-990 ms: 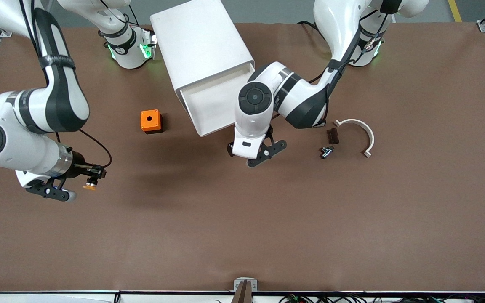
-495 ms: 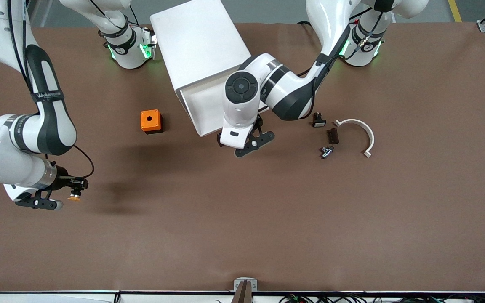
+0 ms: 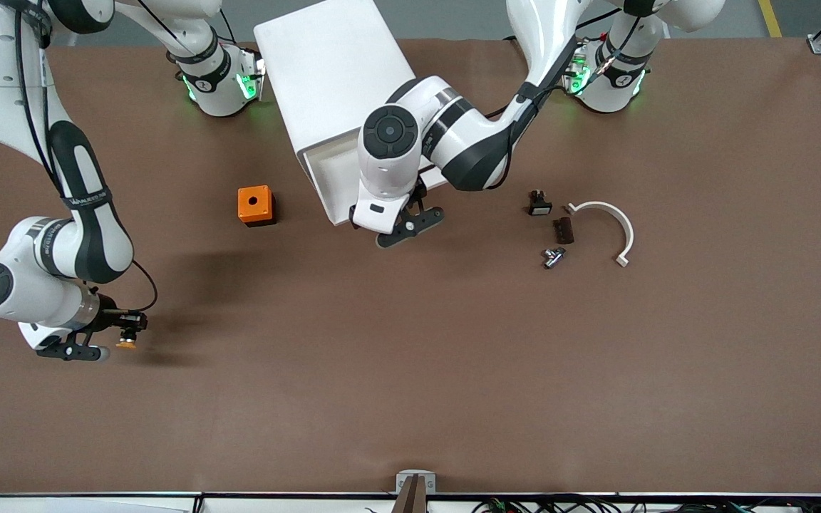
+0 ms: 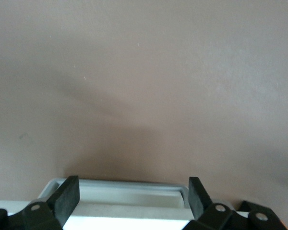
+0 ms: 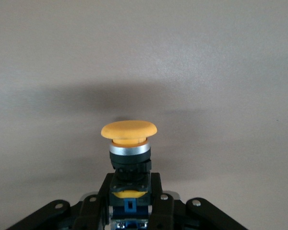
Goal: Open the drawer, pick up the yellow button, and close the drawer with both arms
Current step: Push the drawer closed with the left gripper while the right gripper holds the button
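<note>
The white cabinet lies near the robots' bases with its top drawer pulled out. My left gripper is open over the drawer's front edge. In the left wrist view the drawer's pale front rim shows between the spread fingers of the left gripper. My right gripper is low over the table at the right arm's end, shut on the button. In the right wrist view the button has its orange cap pointing away from the right gripper, which clamps the black-and-blue body.
An orange cube with a round hole sits beside the drawer toward the right arm's end. Toward the left arm's end lie a small black part with a white face, a dark brown piece, a small metal part and a white curved piece.
My right gripper has carried the button lower and farther toward the right arm's end. My left gripper has moved in to the drawer's front edge. The drawer has moved in slightly.
</note>
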`<act>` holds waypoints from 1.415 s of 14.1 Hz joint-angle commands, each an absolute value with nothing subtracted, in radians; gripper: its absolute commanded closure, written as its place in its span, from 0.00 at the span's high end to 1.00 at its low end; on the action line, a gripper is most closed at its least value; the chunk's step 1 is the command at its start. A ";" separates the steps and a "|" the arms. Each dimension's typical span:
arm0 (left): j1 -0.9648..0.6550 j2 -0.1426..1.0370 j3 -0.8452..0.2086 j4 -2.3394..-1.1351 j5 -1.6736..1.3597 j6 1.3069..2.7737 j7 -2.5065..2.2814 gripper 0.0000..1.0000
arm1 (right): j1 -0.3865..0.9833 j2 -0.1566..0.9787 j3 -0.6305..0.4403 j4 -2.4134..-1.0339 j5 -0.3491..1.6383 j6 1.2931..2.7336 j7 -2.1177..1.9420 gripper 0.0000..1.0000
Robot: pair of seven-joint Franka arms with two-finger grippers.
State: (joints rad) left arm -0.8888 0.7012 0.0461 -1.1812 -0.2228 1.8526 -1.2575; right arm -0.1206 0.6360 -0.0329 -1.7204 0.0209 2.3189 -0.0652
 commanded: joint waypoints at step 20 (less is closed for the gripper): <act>-0.974 0.723 0.046 -1.190 -0.604 1.763 -1.267 1.00 | -0.140 0.658 -0.009 -1.713 0.023 2.359 -0.144 1.00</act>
State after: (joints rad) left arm -0.9619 0.7188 0.0451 -1.1946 -0.5500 1.7636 -1.2574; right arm -0.1286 0.6970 -0.0243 -1.7113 0.0210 2.3757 -0.1333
